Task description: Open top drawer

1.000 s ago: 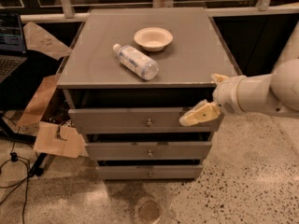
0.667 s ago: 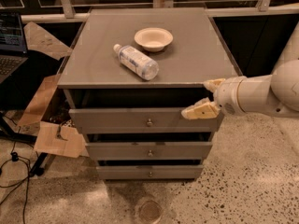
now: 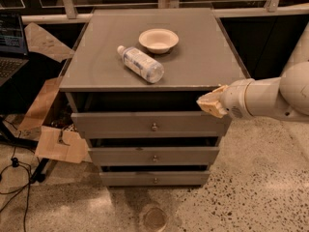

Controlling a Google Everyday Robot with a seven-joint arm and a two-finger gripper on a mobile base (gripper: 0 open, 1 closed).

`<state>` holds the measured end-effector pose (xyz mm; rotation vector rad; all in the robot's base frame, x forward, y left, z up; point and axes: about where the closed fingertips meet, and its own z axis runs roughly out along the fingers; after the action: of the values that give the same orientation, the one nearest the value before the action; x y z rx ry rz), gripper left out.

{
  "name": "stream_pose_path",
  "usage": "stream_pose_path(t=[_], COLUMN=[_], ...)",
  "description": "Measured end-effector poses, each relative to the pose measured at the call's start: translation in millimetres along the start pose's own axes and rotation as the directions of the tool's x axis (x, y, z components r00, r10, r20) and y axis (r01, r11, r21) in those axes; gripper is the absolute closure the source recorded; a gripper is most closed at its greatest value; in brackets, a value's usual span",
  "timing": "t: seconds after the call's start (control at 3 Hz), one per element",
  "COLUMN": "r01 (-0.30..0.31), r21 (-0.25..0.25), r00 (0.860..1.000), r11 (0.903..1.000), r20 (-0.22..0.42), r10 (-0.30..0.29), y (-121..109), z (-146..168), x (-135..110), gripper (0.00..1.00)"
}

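The top drawer [image 3: 116, 124] is the widest grey front of three, with a small round brass knob [image 3: 154, 127] at its centre. It stands pulled out a little, with a dark gap above it under the cabinet top. My gripper [image 3: 208, 103], with cream-coloured fingers, is at the drawer's upper right corner, just below the cabinet top's front edge. It is to the right of and above the knob and holds nothing that I can see. The white arm [image 3: 270, 96] comes in from the right.
On the grey cabinet top [image 3: 193, 57] lie a clear plastic bottle [image 3: 141, 64] on its side and a cream bowl [image 3: 158, 40]. Mid-sized [image 3: 120, 156] and smallest [image 3: 120, 179] drawer fronts sit below. Cardboard pieces [image 3: 60, 146], cables and a laptop [image 3: 10, 47] are at left. A railing [image 3: 67, 1] runs behind.
My gripper has closed most of the way, hardly moving from the top drawer's upper right corner. The drawer has not visibly moved.
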<state>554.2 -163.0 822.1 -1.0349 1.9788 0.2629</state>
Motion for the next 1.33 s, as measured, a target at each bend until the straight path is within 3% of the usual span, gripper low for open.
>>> stream_pose_path(t=[0.33, 0.67, 1.0, 1.33], r01=[0.0, -0.005, -0.071, -0.139], r21=[0.0, 0.045, 0.151, 0.22], r00=[1.0, 1.0, 0.994, 0.981], r11=[1.0, 0.999, 0.986, 0.9655], r20=[0.0, 0.018, 0.097, 0.163], r10=[0.0, 0.004, 0.057, 0.104], y=[0.0, 2.5, 5.5, -2.5], z=[0.0, 4.1, 20.6, 37.3], x=[0.0, 3.0, 24.8, 41.2], gripper=[0.95, 1.0, 1.0, 1.0])
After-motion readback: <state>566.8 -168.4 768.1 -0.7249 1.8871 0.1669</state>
